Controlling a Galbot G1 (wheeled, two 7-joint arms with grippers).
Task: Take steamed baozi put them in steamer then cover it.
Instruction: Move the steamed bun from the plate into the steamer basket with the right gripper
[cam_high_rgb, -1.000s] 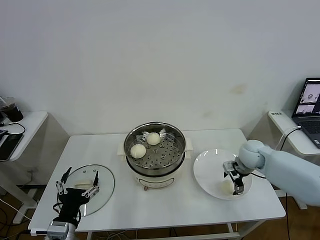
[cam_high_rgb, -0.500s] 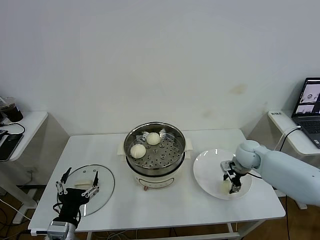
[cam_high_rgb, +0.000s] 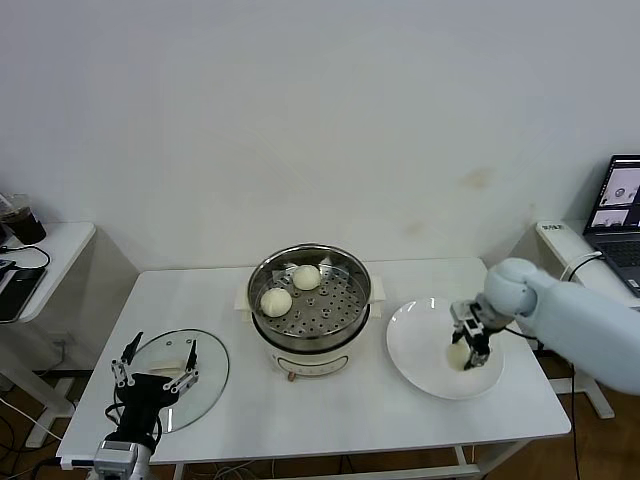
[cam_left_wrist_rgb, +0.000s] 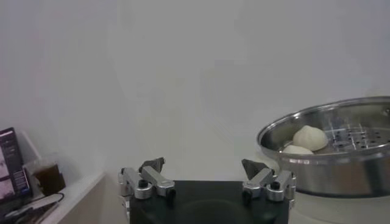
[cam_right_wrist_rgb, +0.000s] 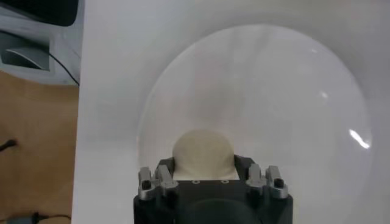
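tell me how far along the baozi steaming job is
Two baozi already sit in the steamer. In hand: the right tool is shut on a third baozi over the white plate. Left: load that one and another still on the plate, then fit the glass cover, which lies on the table under the idle, open left tool.

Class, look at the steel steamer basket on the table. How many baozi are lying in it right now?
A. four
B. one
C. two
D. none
C: two baozi lie in the steamer, while the right gripper holds a third above the white plate.
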